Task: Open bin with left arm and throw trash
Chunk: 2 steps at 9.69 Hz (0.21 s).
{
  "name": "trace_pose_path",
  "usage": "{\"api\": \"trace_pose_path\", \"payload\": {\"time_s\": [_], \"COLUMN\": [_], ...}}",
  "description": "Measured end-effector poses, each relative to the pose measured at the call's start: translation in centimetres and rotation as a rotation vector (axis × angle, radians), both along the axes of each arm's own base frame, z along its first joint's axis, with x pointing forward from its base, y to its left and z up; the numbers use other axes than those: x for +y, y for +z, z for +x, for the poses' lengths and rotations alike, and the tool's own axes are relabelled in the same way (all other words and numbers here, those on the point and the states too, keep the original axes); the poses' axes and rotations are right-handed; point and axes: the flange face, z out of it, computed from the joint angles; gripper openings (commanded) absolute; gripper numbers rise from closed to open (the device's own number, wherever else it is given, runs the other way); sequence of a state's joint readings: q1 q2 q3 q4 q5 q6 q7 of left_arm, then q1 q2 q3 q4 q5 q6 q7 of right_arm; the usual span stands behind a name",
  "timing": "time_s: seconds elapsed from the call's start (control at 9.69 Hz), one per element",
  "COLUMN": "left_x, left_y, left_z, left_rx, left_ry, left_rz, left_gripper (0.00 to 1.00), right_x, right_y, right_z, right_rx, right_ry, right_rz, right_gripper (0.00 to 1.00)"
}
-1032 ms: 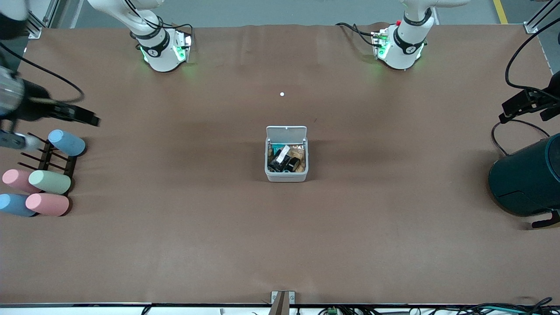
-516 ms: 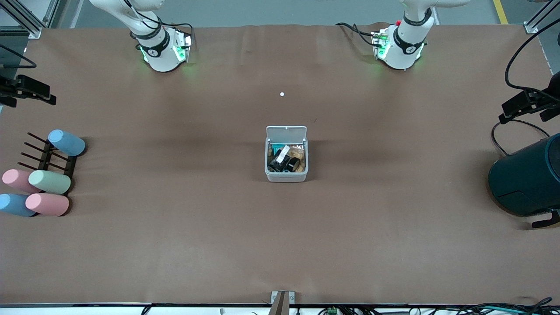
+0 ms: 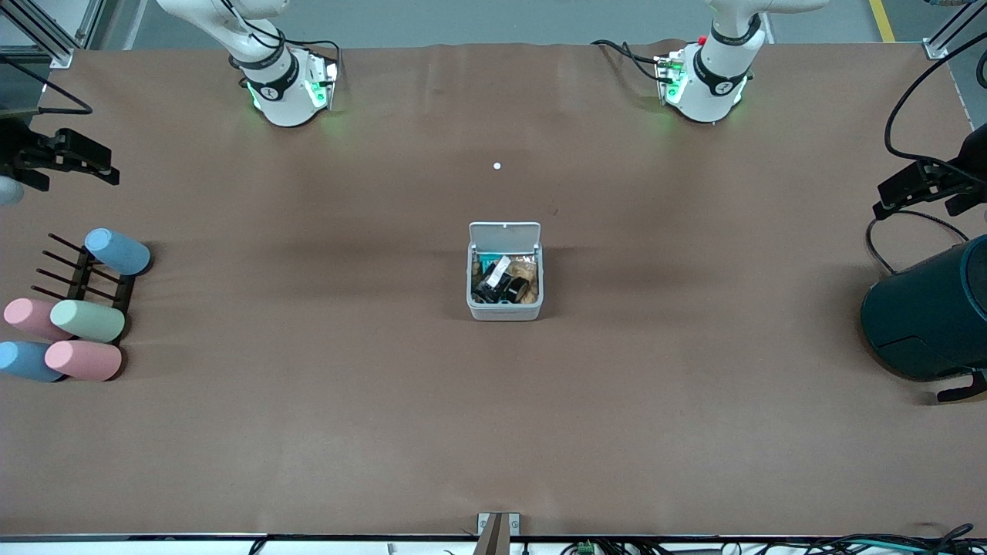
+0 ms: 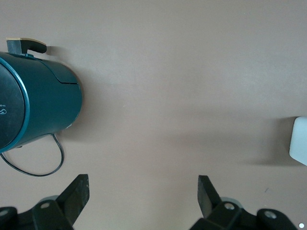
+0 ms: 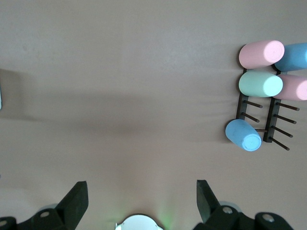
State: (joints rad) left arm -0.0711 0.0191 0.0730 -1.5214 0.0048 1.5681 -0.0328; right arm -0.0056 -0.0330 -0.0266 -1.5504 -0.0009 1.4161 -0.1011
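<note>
A small white-grey box stands mid-table with its lid [image 3: 505, 233] tipped up. Inside lies the trash: a crumpled black wrapper [image 3: 486, 290], a white paper strip [image 3: 500, 268] and a dark tape ring [image 3: 515, 290], on top of snack packets. My left gripper [image 3: 898, 193] hangs open and empty over the left arm's end of the table; in its wrist view [image 4: 143, 191] a corner of the box [image 4: 300, 146] shows. Above the right arm's end, my right gripper [image 3: 92, 160] [image 5: 141, 194] is open and empty too.
The bin, a large dark teal round container [image 3: 925, 316] [image 4: 38, 110], lies at the left arm's end. Pastel cups [image 3: 85, 320] [image 5: 261, 84] sit on and around a black peg rack [image 3: 81, 277] at the right arm's end. A tiny white dot [image 3: 496, 166] lies between the box and the bases.
The right gripper has swung from over the cup rack out toward the table's edge and stopped there. The left gripper has barely shifted. The box and its contents are unchanged.
</note>
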Motion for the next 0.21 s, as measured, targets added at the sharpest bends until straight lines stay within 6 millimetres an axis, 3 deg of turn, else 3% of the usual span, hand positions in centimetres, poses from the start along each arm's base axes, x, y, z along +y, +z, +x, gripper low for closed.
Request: {"api": "trace_pose_path", "payload": {"time_s": [0.21], "left_x": [-0.1], "left_y": [0.0], "left_z": [0.0], "left_rx": [0.0], "left_ry": [-0.002], "left_rz": [0.0], "left_gripper": [1.0], "right_x": [0.07], "right_y": [0.83], "right_z": [-0.54], "right_rx": [-0.035], "right_ry": [-0.021], "right_rz": [0.001], "right_gripper": [0.99]}}
